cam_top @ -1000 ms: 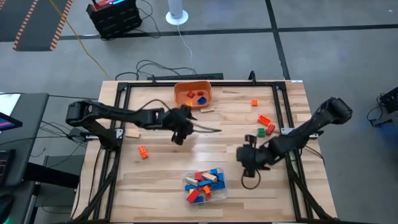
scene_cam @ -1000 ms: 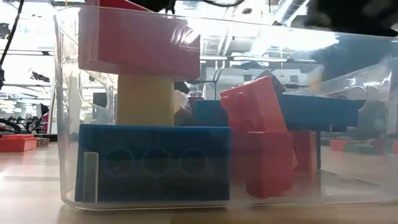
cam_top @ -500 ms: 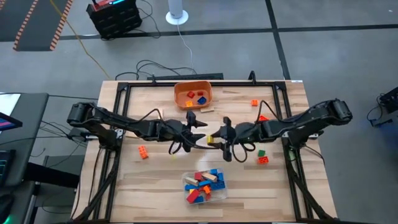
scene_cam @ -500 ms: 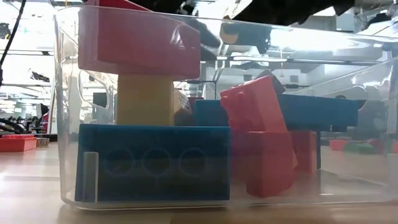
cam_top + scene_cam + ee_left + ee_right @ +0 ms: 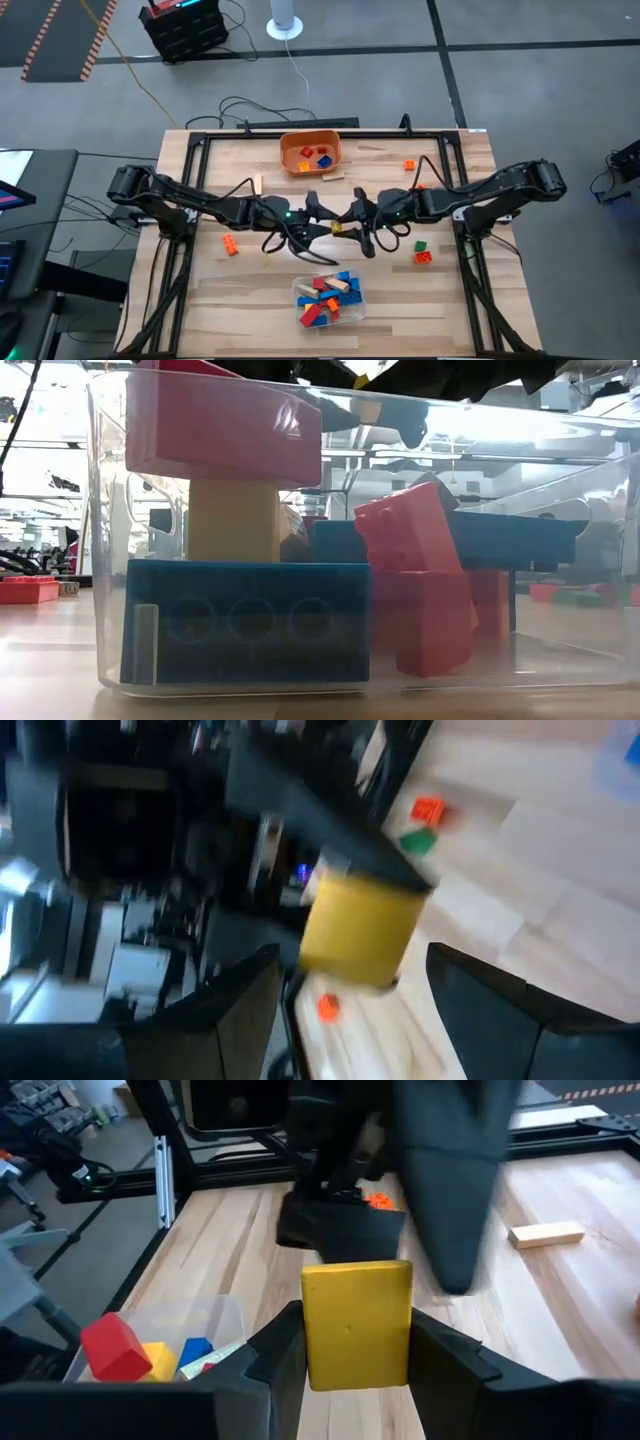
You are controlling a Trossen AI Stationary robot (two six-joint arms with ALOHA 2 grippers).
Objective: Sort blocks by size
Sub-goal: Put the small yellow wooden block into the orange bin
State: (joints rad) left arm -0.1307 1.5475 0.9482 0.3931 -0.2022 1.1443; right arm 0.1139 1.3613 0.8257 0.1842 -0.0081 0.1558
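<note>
1. A grey workshop floor with cables is surrounding the pale wooden table (image 5: 260, 270), which is carrying everything inside a black frame.
2. The two arms are meeting over the table's middle, apparently for a handover of one yellow block (image 5: 337, 227), which is hanging in the air between the tools.
3. The right tool (image 5: 357, 1342) is gripping the yellow block (image 5: 357, 1323) between its two dark fingers; the block is sitting square in the jaws with its front face presented outward, probably so the other arm can take it.
4. The left tool (image 5: 350, 990) is facing that same yellow block (image 5: 360, 932) with fingers spread wide on either side of it, not touching it, which looks like readiness to close on it.
5. The clear tub (image 5: 329, 297) is sitting near the table's front edge, holding longer red, blue and tan blocks (image 5: 245, 620), so it seems to be serving as the bin for large pieces.
6. The orange bowl (image 5: 311, 152) at the far edge is holding a few short blocks, seemingly the small ones.
7. Loose blocks are waiting unsorted: an orange block (image 5: 230, 243) on the left, a green block (image 5: 420, 245) and a red block (image 5: 424, 257) on the right, and a tan block (image 5: 257, 184) near the bowl.
</note>
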